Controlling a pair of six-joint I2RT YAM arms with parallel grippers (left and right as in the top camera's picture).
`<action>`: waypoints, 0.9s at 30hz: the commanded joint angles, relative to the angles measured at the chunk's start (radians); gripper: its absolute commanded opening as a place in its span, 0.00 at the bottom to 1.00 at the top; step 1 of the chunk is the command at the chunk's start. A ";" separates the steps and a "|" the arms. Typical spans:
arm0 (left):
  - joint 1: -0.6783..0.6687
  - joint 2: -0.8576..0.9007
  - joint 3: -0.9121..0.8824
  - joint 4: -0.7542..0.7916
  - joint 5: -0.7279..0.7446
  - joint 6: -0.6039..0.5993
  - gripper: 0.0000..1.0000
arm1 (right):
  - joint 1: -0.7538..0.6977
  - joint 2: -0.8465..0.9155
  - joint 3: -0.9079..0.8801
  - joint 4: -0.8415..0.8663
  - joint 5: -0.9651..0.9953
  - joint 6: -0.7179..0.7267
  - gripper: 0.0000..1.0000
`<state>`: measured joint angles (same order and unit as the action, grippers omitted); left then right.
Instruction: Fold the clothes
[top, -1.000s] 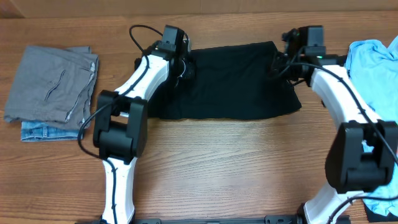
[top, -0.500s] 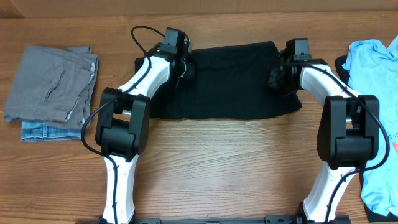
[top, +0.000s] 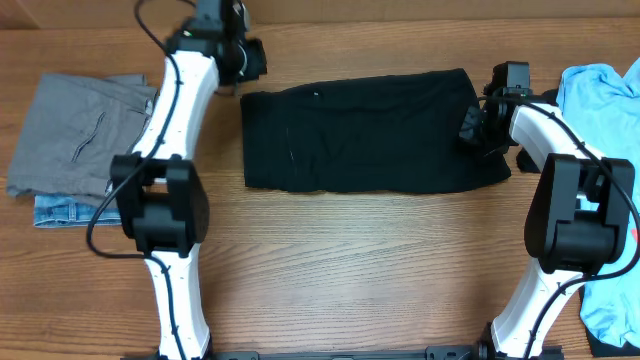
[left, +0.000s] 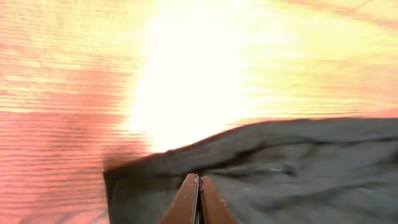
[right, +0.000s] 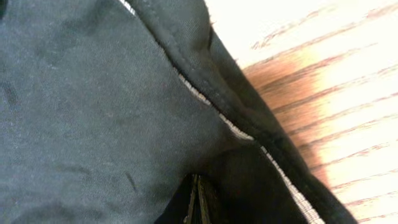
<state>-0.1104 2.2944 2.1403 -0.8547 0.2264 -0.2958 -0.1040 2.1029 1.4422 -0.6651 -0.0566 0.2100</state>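
Observation:
The clothes' main piece, a black garment (top: 370, 135), lies flat as a wide rectangle in the middle of the table. My left gripper (top: 250, 62) is shut and empty, up near the garment's far left corner. The left wrist view shows its tips (left: 199, 177) closed over that corner of black cloth (left: 298, 168). At the garment's right edge my right gripper (top: 472, 128) is shut. Its tips (right: 198, 179) rest against dark cloth (right: 93, 93) beside a white-stitched seam (right: 236, 127). Whether cloth is pinched does not show.
A folded grey piece (top: 80, 130) lies on a denim piece (top: 70, 210) at the left. A light blue T-shirt (top: 600, 110) lies at the right edge, close to the right arm. Bare wooden table (top: 350, 270) stretches in front of the black garment.
My left gripper has lifted off the garment's left part and swung up and left. The right gripper has slid right, and the garment's right edge now reaches further right.

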 joint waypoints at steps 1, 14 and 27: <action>-0.037 -0.041 0.038 -0.103 0.047 -0.028 0.04 | 0.005 -0.024 0.032 -0.034 -0.134 0.000 0.04; 0.041 -0.038 -0.028 -0.538 -0.003 -0.119 0.20 | 0.094 -0.098 0.181 -0.306 -0.352 -0.245 0.04; 0.037 -0.037 -0.288 -0.449 0.110 0.051 0.97 | 0.274 -0.096 0.180 -0.235 -0.178 -0.172 0.38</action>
<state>-0.0666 2.2574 1.9289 -1.3441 0.2489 -0.3172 0.1665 2.0281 1.6047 -0.9134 -0.2863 0.0185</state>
